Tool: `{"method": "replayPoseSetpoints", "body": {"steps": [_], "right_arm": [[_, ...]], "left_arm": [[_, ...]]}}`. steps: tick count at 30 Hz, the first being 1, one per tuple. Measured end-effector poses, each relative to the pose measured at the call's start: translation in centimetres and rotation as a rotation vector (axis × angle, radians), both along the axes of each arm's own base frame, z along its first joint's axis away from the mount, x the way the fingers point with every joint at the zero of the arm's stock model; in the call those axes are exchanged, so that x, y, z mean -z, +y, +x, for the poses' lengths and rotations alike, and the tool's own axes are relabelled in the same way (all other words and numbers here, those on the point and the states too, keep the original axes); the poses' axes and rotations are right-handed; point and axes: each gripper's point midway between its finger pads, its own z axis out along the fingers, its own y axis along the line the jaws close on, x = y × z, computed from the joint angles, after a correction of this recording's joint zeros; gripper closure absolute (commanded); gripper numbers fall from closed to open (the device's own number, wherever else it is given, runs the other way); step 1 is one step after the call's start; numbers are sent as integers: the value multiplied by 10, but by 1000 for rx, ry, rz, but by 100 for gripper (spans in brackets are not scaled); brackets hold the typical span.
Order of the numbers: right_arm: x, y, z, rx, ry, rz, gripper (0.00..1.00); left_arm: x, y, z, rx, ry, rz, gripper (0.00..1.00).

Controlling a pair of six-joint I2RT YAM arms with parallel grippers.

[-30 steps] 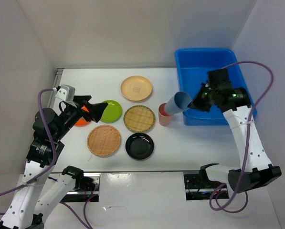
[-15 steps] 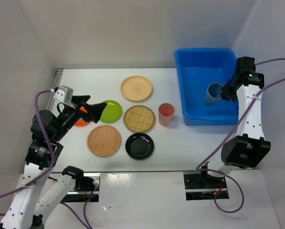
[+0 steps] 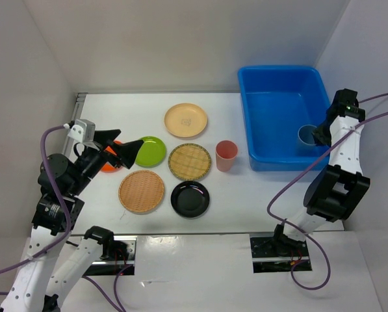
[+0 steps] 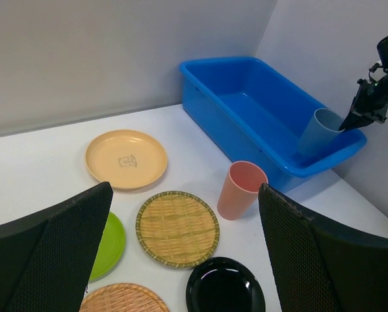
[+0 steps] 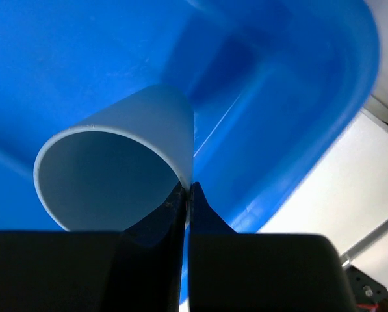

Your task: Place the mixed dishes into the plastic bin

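Note:
My right gripper [image 5: 189,188] is shut on the rim of the blue cup [image 5: 116,166], holding it inside the plastic bin [image 3: 265,81] near its right wall; the blue cup [image 3: 306,135] shows there from above too. My left gripper [image 3: 125,151] stands open above the lime green plate [image 3: 151,151] and orange plate [image 3: 109,166], with nothing between its fingers [image 4: 310,260]. On the table lie the beige plate [image 3: 186,120], two woven plates [image 3: 190,161] [image 3: 142,191], the black bowl [image 3: 190,199] and the pink cup [image 3: 226,155].
White walls enclose the table on the left, back and right. The plastic bin [image 4: 210,78] fills the back right corner. A purple cable [image 3: 291,195] loops beside the right arm.
The right arm has carried the blue cup from beside the pink cup over the bin's rim to the bin's right side and lowered it. The left gripper has barely moved.

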Motion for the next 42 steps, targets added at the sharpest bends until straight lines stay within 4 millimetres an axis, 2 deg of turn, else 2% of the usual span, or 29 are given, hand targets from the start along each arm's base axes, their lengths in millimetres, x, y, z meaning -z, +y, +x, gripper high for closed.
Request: {"method": "replayPoseSetpoints", "body": {"steps": [5,9,12,19,23,26,27,29,33,36,39,41,42], "right_arm": [[26,0,4,-8,28,19,100],[39,1,6,-14,35,34,100],[44,2,6,-16,40,39,94],[56,4,5,-21,49,49,70],[56,5,7,-29,42,57,55],[52,5,8,-37,35,57,47],[49,5,9,-40,31,57,34],[40,4,13,-42,16,52,15],[10,1,24,-49,-32,20,0],[-21,1,32,-57,-72,-33,0],[-61,11,44,-84,-130,-98,0],[-90,32,58,-139,-196,-139,0],[-103,49,64,-183,-231,-144,0]], "left_arm": [[0,0,0,-1,0,0,1],[0,0,0,-1,1,0,1],[0,0,0,-1,1,0,1],[-1,1,-1,-1,-4,-2,1],[-1,1,-1,-1,-3,-4,1],[-1,0,-1,0,-1,-6,1],[0,0,-1,0,1,-6,1],[0,0,-1,0,2,-6,1],[0,0,-1,0,2,-6,1],[1,0,-1,1,3,-5,1],[3,0,0,1,8,-4,1],[4,0,0,1,10,-4,1],[4,0,0,1,10,-4,1]]}}
